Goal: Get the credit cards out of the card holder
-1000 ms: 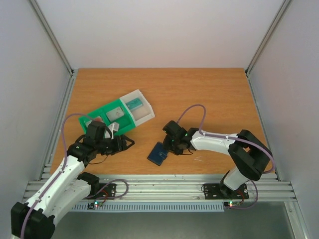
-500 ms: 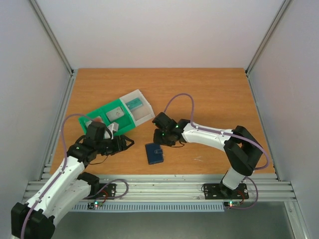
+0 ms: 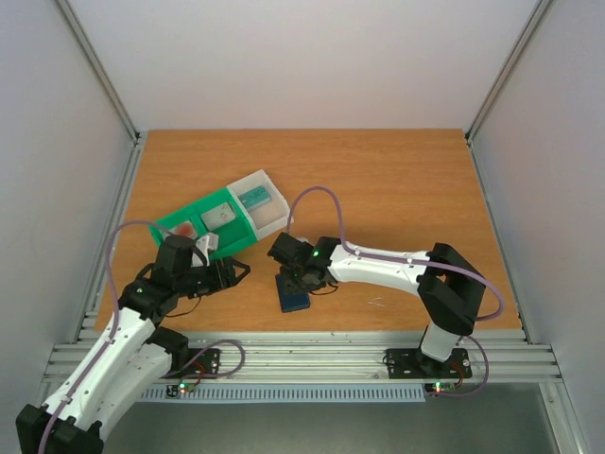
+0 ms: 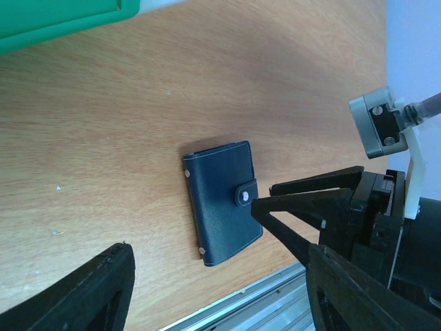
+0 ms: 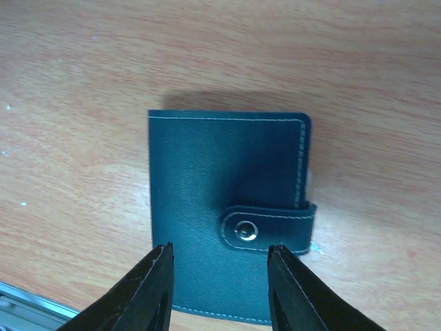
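Note:
The card holder (image 3: pixel 294 297) lies flat on the table, shut, its tab clasp (image 5: pixel 246 231) snapped; no card shows in it. It also shows in the left wrist view (image 4: pixel 222 203) and the right wrist view (image 5: pixel 227 179). My right gripper (image 3: pixel 290 277) is open and hovers just over it, with the fingers (image 5: pixel 160 289) astride the near part of the holder and the gripper (image 5: pixel 220 249) empty. My left gripper (image 3: pixel 238 272) is open and empty, a little left of the holder. A teal card (image 3: pixel 253 198) and a pale grey card (image 3: pixel 219 216) lie in the tray.
The green-and-white compartment tray (image 3: pixel 272 223) stands behind the left gripper, and its green edge shows in the left wrist view (image 4: pixel 55 21). The metal rail of the table's near edge (image 4: pixel 275 296) runs close below the holder. The right gripper's fingers (image 4: pixel 310 200) show beside the holder.
The holder still lies flat on the table. The right gripper has moved left and now hovers over it. The left arm has shifted slightly.

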Robot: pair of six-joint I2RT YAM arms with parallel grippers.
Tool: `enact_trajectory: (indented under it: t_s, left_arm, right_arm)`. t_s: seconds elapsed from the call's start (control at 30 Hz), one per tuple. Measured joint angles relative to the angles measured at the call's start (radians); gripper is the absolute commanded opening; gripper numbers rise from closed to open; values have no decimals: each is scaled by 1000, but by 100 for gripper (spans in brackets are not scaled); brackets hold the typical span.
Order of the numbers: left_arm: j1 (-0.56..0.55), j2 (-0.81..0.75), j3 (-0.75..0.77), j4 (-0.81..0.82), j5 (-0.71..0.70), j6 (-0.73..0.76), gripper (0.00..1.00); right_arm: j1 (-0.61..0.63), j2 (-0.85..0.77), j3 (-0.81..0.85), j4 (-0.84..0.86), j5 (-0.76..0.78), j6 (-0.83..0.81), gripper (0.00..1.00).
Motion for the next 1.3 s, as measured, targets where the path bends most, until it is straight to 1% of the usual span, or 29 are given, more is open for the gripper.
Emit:
enact_trajectory:
  t_s: [0.33, 0.6, 0.8, 0.9, 0.97, 1.1, 1.3]
  left_arm:
    - [0, -16, 0, -17, -8, -18, 69]
    - [0, -16, 0, -16, -8, -19, 69]
    - [0, -17, -3, -12, -8, -31, 69]
    - [0, -18, -11, -8, -8, -45, 69]
    - [0, -18, -16, -6, -7, -53, 68]
    - [0, -14, -21, -2, -4, -64, 68]
    - [0, 23, -21, 9, 10, -64, 67]
  right_arm:
    - [25, 100, 52, -34, 14, -20, 34]
    - [48, 160, 95, -100, 78, -35, 32]
    - [66, 178, 116, -126, 126, -53, 21]
    - [76, 185, 122, -130, 150, -66, 7]
    - [77, 185, 123, -132, 168, -79, 2]
    - [84, 176, 107, -111, 205, -102, 1]
    - [87, 132, 45, -52, 219, -130, 1]
